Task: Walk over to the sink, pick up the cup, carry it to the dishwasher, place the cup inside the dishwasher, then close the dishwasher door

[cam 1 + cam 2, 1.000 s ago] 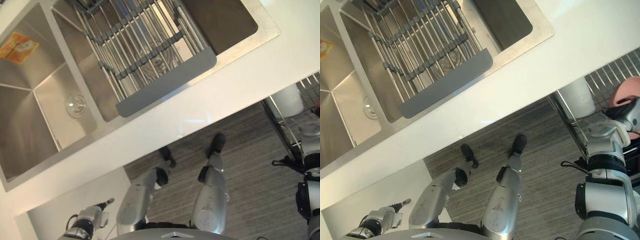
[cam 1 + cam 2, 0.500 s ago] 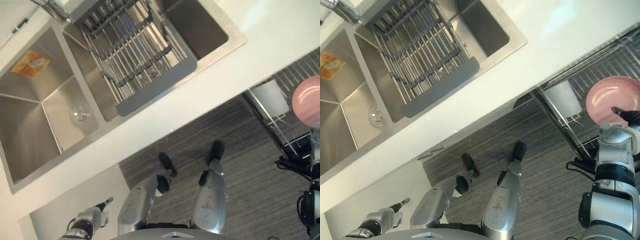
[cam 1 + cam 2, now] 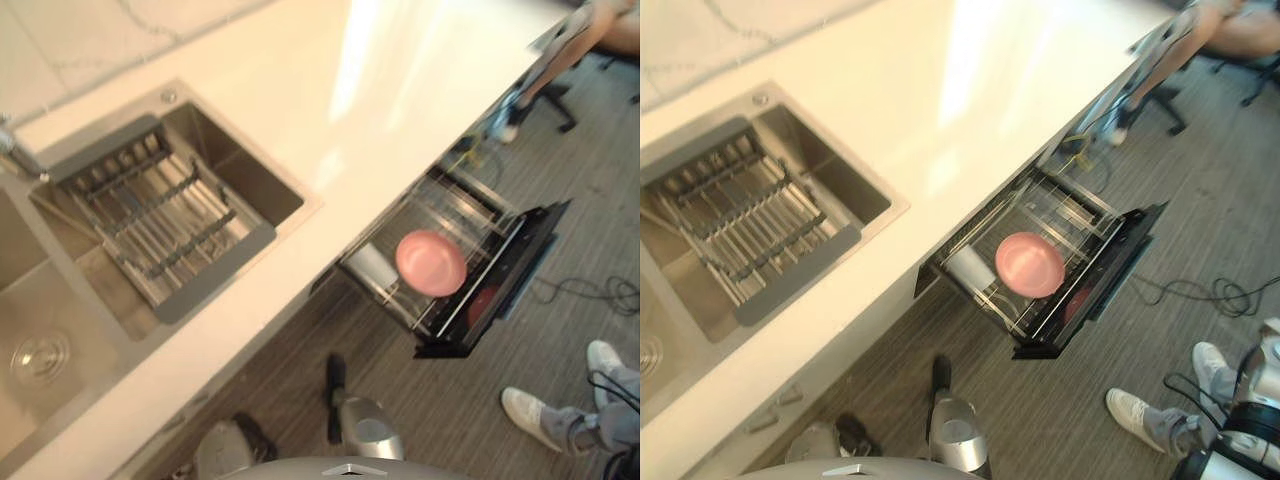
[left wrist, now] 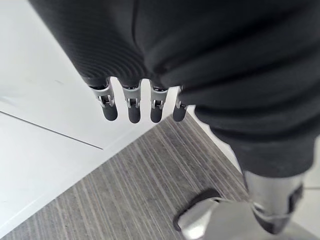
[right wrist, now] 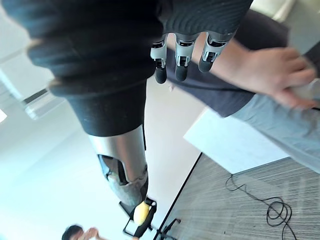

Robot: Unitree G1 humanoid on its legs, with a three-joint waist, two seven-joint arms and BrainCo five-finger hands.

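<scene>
**Facing the open dishwasher, hands empty**

Eye views: the dishwasher (image 3: 495, 295) is pulled open under the counter (image 3: 400, 90), not yet shut; a white cup (image 3: 968, 267), so judged, is racked beside a pink dish (image 3: 431, 262). Wrist views: left hand (image 4: 131, 107) and right hand (image 5: 181, 62) are held straight-fingered, unspread, nothing gripped.

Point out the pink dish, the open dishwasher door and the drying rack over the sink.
pink dish (image 3: 1030, 264): right eye view, its round middle.
dishwasher door (image 3: 1118, 268): right eye view, its dark edge.
drying rack (image 3: 160, 225): left eye view, its middle bars.
</scene>
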